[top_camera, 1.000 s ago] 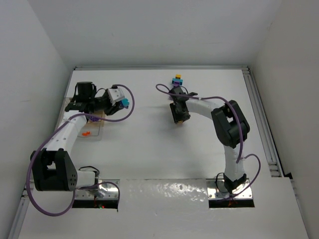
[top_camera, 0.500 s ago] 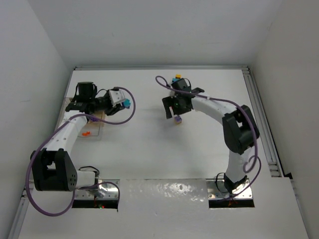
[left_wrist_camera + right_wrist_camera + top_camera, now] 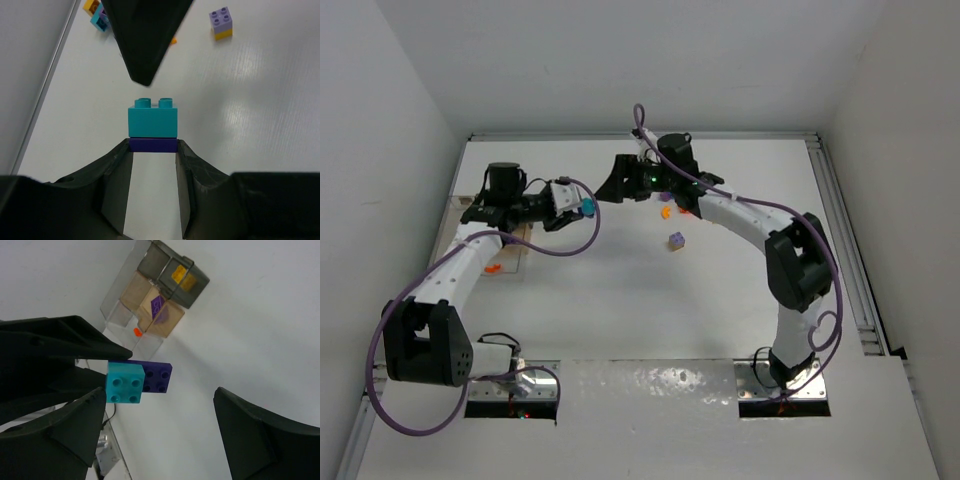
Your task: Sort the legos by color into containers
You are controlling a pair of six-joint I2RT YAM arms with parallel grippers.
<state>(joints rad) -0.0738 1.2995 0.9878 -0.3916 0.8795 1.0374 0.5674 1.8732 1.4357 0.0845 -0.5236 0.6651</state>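
Left tool (image 3: 152, 167) clamped on purple brick (image 3: 152, 145). Teal brick (image 3: 152, 121) studs point right, between spread fingers of right tool (image 3: 159, 395), nearest. Stack's off the tabletop (image 3: 250, 100).

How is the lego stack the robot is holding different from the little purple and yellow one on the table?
The held stack is pinched in the left gripper, off the table. The loose stack sits on the table with nothing touching it. The held stack is teal on dark purple, and the loose stack is pale purple on yellow. Both are two bricks stuck together.
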